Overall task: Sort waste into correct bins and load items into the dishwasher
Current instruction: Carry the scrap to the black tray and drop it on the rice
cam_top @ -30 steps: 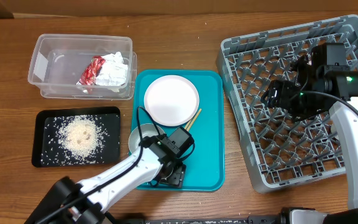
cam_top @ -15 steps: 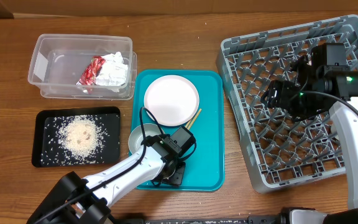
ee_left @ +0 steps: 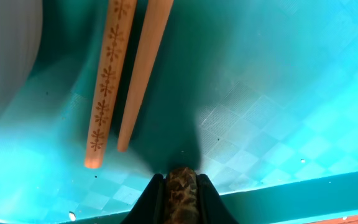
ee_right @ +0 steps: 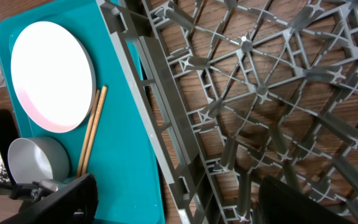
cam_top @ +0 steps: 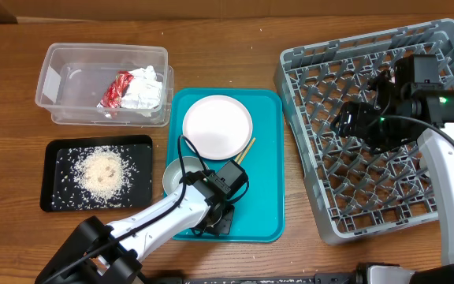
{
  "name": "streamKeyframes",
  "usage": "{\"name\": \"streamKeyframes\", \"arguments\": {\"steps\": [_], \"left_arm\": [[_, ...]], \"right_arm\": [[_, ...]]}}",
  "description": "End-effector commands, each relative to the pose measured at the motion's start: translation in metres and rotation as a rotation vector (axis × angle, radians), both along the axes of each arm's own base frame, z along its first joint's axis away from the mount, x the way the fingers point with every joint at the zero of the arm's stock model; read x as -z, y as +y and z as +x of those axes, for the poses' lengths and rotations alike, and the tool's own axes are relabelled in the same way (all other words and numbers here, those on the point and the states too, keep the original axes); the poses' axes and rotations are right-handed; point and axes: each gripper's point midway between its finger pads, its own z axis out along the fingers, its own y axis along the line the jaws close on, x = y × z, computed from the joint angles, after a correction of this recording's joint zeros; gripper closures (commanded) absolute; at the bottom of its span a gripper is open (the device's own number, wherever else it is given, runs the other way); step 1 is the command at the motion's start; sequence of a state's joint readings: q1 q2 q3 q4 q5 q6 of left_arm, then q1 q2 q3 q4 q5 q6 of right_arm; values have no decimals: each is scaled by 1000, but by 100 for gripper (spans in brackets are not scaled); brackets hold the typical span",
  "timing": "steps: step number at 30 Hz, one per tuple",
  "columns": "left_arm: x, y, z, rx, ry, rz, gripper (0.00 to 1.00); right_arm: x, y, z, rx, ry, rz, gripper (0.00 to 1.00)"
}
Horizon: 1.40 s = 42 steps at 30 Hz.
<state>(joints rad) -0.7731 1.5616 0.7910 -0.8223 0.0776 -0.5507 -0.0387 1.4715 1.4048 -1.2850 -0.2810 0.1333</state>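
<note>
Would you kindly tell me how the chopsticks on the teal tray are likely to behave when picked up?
Thin straight wood, so the chopsticks are probably stiff and light. Two loose sticks side by side: a pinch may catch only one. Seemingly rounded shafts lying flat on the tray would likely roll or slide if nudged.

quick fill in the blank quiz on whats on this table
1. The plate lies on a ___ tray.
2. ___ chopsticks lie beside the plate.
3. The right gripper hovers over the rack, jaws ___.

Missing words: teal; two; open
</note>
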Motion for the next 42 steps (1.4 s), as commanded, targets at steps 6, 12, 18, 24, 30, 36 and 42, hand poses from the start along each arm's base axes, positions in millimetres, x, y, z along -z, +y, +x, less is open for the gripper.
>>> {"name": "streamKeyframes", "arguments": {"steps": [6,12,18,24,30,36,42], "left_arm": [[-38,-3,25,-19,-154,-34,96],[-85,16,49,-92,-311,-51,96],[-101,101,98,-430,-424,34,96],[-88,174,122,-713,-415,98,96],[-59,219,135,-845,-372,149,96],[-36,223,142,-804,-334,170,89],[-34,224,142,-796,-328,180,80]], "right_arm": [[-1,0,0,-6,-2,3,15],[-1,0,-1,-6,1,3,15],[-1,0,-1,-6,1,3,15],[-1,0,-1,-6,2,3,15],[-1,0,-2,-6,5,3,15],[-1,0,-2,-6,5,3,15],[0,0,-4,-6,12,3,15]]}}
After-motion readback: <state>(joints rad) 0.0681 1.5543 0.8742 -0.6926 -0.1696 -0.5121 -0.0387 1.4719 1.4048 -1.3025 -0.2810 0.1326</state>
